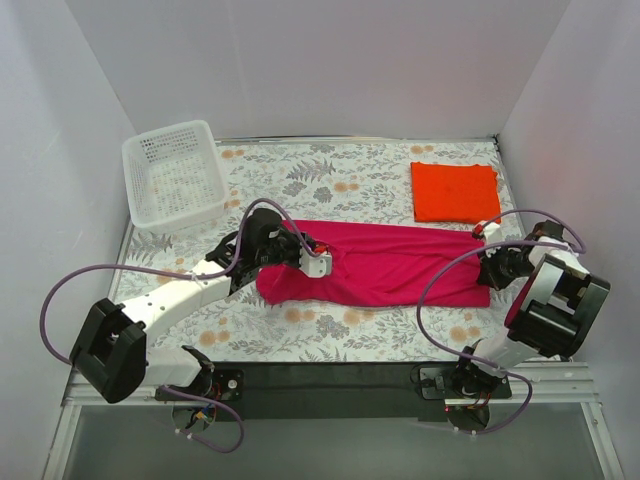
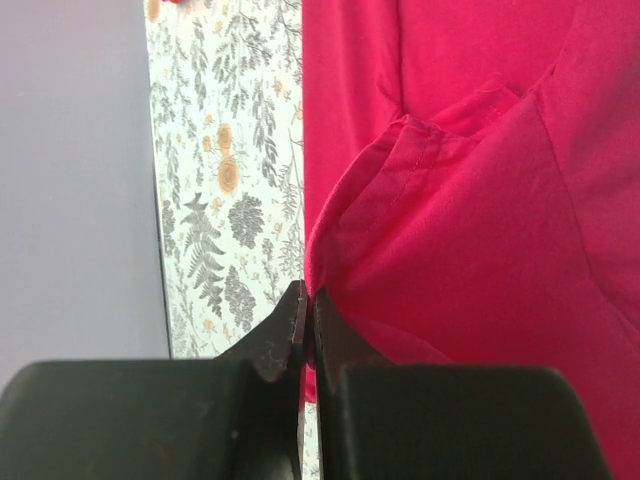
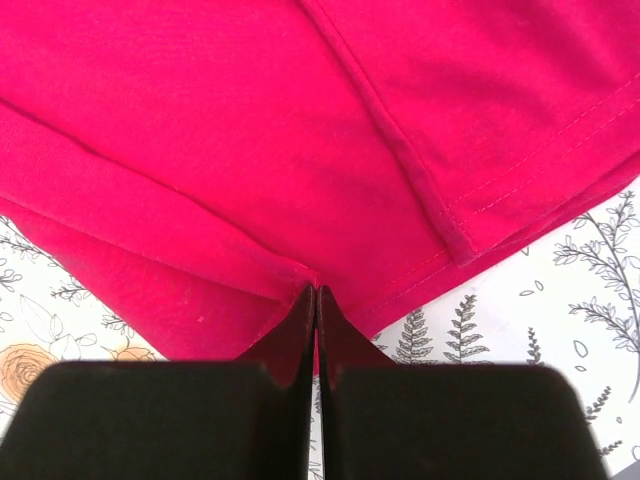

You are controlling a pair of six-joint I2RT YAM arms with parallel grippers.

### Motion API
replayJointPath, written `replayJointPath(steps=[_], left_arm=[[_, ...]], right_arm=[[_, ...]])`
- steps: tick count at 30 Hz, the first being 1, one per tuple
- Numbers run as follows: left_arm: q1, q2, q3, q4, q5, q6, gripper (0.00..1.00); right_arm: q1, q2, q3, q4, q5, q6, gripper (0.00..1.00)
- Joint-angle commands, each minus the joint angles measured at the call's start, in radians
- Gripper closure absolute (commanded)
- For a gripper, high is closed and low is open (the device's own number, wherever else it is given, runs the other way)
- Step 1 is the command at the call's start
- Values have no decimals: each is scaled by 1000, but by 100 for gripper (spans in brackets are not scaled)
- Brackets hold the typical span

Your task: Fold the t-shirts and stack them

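The magenta-pink t-shirt (image 1: 385,265) lies as a long strip across the middle of the floral table. My left gripper (image 1: 318,262) is shut on its left end; in the left wrist view the jaws (image 2: 307,305) pinch the shirt (image 2: 480,200) at its edge. My right gripper (image 1: 488,262) is shut on the right end; in the right wrist view the jaws (image 3: 316,300) pinch the hem of the shirt (image 3: 250,130). The orange-red t-shirt (image 1: 455,192) lies folded as a rectangle at the back right.
A white perforated basket (image 1: 174,173) stands at the back left corner. Grey walls close in the table on the left, right and back. Purple cables loop beside both arms.
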Motion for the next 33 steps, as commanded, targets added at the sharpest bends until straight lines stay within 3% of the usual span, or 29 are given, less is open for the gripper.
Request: replayJointPath(steps=[1, 11, 20, 33], left_arm=[[9, -49, 1, 78, 15, 0, 100], [41, -59, -47, 230, 9, -22, 100], [73, 42, -12, 269, 21, -22, 100], [84, 82, -16, 293, 21, -25, 100]], right_arm=[[3, -63, -15, 7, -22, -25, 99], [3, -173, 0, -11, -48, -47, 99], [3, -61, 46, 7, -22, 17, 99], [3, -108, 43, 20, -80, 16, 99]])
